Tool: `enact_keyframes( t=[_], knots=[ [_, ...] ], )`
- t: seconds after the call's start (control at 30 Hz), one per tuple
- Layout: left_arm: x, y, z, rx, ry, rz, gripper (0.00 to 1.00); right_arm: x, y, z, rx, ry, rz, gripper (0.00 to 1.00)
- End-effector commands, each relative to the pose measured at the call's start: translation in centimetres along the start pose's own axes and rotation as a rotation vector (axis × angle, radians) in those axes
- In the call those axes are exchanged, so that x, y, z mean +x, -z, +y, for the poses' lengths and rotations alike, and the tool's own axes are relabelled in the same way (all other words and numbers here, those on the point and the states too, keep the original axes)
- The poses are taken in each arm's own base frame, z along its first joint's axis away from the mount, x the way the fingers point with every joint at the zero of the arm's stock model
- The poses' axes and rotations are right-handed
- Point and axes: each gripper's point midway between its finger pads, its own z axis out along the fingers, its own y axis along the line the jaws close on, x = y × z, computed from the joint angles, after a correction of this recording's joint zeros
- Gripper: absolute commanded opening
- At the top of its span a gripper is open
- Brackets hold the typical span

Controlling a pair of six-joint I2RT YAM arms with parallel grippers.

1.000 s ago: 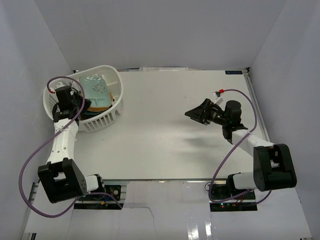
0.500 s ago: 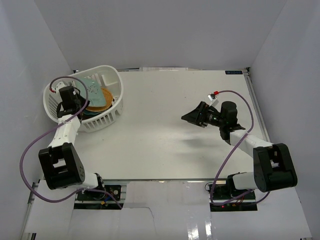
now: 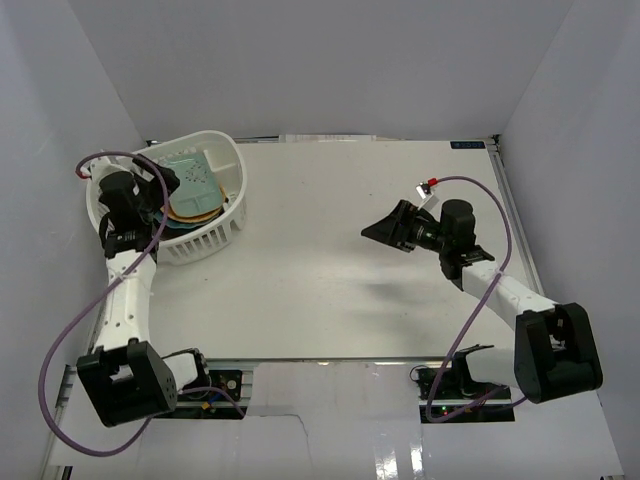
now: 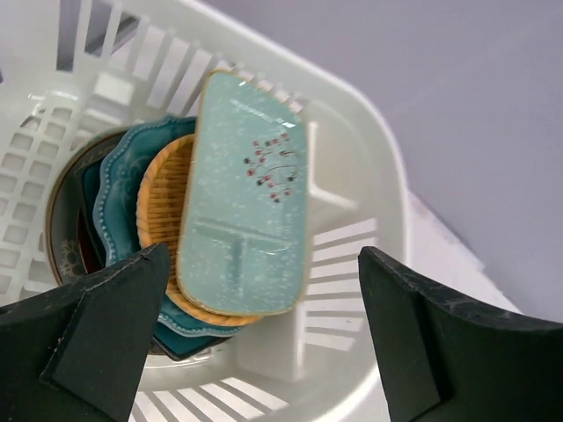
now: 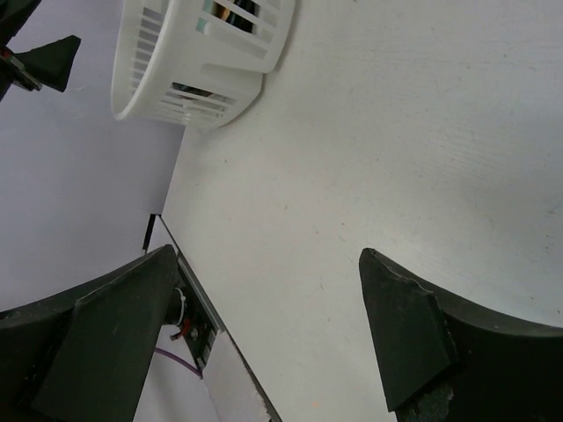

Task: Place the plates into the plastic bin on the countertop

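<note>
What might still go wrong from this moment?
The pale-green tray lies askew atop the orange woven plate, overhanging the stack; it may slide or rock. The open left gripper hangs over the plastic bin; pulling back carelessly might catch its rim and drag the bin.

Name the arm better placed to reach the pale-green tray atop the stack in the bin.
Left. The left fingers, open, hang right above the plastic bin, the pale-green tray framed between them. The right fingers, also open, are far across the countertop, the bin distant in their view.
</note>
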Motion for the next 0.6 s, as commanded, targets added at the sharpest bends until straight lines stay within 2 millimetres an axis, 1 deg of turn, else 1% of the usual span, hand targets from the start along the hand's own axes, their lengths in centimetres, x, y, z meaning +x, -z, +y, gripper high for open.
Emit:
enact_keyframes(
  t=[0.0, 0.03, 0.1, 0.13, 0.17, 0.2, 0.23, 0.3, 0.33, 0.37, 0.4, 0.43, 0.47, 0.5, 0.53, 0.57],
  knots=[
    [-2.5, 3.5, -2.8, 0.114, 0.022, -0.049, 0.98, -2.2, 0.5, 3.2, -0.036, 0.093, -0.064, 0.90],
    [-2.4, 5.0, -4.6, 0.206, 0.025, -0.030, 0.98, -2.2, 0.6, 3.6, -0.046, 0.116, -0.065, 0.90],
    [-1.6, 6.6, -6.2, 0.298, 0.032, 0.008, 0.98, -2.1, 0.9, 4.7, -0.052, 0.154, -0.074, 0.90],
    [-0.8, 7.5, -7.5, 0.361, 0.026, 0.041, 0.98, -2.4, 1.1, 5.3, -0.056, 0.192, -0.082, 0.90],
    [-0.1, 9.4, -9.1, 0.461, 0.018, 0.078, 0.98, -2.7, 1.5, 6.3, -0.073, 0.228, -0.091, 0.90],
    [1.4, 10.6, -10.5, 0.530, 0.007, 0.123, 0.98, -2.5, 1.8, 6.5, -0.060, 0.233, -0.075, 0.90],
    [2.0, 13.0, -12.1, 0.640, -0.016, 0.145, 0.98, -3.5, 2.6, 7.8, -0.063, 0.289, -0.111, 0.90],
    [3.4, 15.8, -13.8, 0.754, -0.059, 0.181, 0.98, -4.3, 3.6, 8.8, -0.049, 0.329, -0.148, 0.90],
    [5.1, 17.7, -14.9, 0.830, -0.094, 0.220, 0.98, -4.5, 4.2, 9.3, -0.043, 0.346, -0.164, 0.90],
    [5.4, 20.2, -15.6, 0.916, -0.119, 0.226, 0.98, -5.3, 5.5, 10.4, -0.038, 0.393, -0.227, 0.90],
    [5.9, 21.6, -15.9, 0.960, -0.132, 0.242, 0.98, -5.7, 6.2, 10.9, -0.031, 0.409, -0.255, 0.90],
    [6.6, 22.3, -15.4, 0.973, -0.150, 0.262, 0.98, -5.7, 6.9, 11.1, -0.013, 0.411, -0.267, 0.90],
    [6.6, 23.2, -15.1, 0.988, -0.165, 0.257, 0.98, -6.2, 8.2, 12.0, -0.003, 0.448, -0.317, 0.90],
    [6.3, 24.3, -14.8, 1.000, -0.183, 0.233, 0.98, -6.2, 8.9, 12.1, 0.010, 0.461, -0.333, 0.90],
    [7.2, 24.4, -13.9, 0.969, -0.214, 0.263, 0.98, -5.7, 9.4, 11.7, 0.037, 0.454, -0.328, 0.90],
    [7.0, 24.8, -13.8, 0.954, -0.227, 0.255, 0.98, -5.7, 10.5, 11.7, 0.059, 0.470, -0.369, 0.90]
  ],
)
